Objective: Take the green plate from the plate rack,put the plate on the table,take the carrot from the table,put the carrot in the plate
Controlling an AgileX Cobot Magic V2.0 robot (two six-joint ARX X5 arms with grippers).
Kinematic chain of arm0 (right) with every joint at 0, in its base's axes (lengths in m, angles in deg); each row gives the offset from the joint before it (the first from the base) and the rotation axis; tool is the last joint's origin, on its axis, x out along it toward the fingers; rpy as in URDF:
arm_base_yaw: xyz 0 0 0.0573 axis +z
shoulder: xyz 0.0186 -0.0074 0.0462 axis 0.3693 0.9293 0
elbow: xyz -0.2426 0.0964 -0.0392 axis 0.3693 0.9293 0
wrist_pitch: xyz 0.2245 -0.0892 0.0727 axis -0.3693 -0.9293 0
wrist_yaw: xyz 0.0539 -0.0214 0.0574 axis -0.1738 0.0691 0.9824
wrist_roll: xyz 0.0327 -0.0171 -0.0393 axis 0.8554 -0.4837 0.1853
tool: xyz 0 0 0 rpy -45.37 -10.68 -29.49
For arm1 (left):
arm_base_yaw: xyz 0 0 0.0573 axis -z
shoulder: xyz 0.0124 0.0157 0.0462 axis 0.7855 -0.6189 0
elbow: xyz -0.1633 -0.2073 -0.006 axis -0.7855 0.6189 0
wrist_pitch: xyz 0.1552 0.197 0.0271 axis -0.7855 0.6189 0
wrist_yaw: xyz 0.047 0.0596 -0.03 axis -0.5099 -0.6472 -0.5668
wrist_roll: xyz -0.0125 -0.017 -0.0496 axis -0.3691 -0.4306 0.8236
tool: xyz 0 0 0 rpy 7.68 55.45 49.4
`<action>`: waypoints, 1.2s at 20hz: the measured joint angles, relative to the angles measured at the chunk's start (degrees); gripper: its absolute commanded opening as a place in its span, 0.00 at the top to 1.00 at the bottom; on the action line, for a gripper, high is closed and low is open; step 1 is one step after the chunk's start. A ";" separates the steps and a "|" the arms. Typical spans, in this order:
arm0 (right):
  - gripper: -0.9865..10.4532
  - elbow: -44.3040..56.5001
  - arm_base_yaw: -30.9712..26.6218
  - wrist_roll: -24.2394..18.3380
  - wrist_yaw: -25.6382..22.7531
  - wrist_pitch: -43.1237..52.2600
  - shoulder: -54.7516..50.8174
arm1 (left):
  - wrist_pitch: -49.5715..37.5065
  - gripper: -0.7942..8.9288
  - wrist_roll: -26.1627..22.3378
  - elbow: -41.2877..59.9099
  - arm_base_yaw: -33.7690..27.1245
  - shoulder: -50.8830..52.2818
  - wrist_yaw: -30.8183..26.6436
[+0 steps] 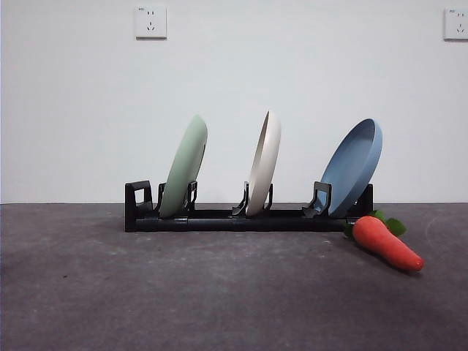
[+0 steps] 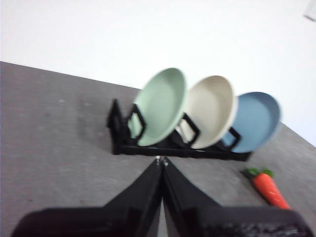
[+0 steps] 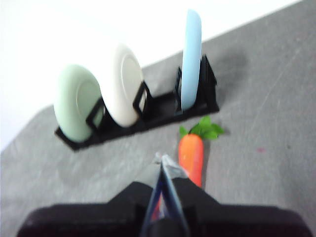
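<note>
The green plate (image 1: 184, 165) stands on edge in the leftmost slot of the black plate rack (image 1: 241, 218); it also shows in the left wrist view (image 2: 160, 105) and the right wrist view (image 3: 76, 101). The carrot (image 1: 386, 242) lies on the table (image 1: 219, 292) just right of the rack's front, leaves toward the rack. My left gripper (image 2: 161, 161) is shut and empty, held above the table short of the rack (image 2: 173, 145). My right gripper (image 3: 163, 163) is shut and empty, held above the table short of the carrot (image 3: 191, 157). Neither gripper shows in the front view.
A cream-white plate (image 1: 264, 162) stands in the rack's middle slot and a blue plate (image 1: 354, 167) leans in the right slot. A white wall with two sockets (image 1: 151, 22) rises behind the table.
</note>
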 measured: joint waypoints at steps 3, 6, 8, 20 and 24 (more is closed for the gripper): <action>0.92 -6.84 0.00 -4.09 2.60 -6.58 5.18 | 4.02 0.92 -0.63 -5.05 0.00 -2.89 3.58; 0.92 -14.05 0.02 -8.96 4.92 -13.77 10.75 | 8.04 0.92 -2.23 -9.66 0.00 -6.19 7.54; 0.92 -18.84 0.02 -12.28 6.56 -19.17 14.73 | 10.91 0.92 -3.56 -12.46 0.00 -8.46 10.49; 0.48 -33.79 0.04 -24.26 12.41 -39.71 28.11 | 26.14 0.40 -13.14 -22.56 0.02 -16.11 17.22; 0.36 -33.79 0.04 -24.26 12.41 -39.78 28.11 | 26.12 0.24 -13.09 -22.56 0.02 -16.11 17.46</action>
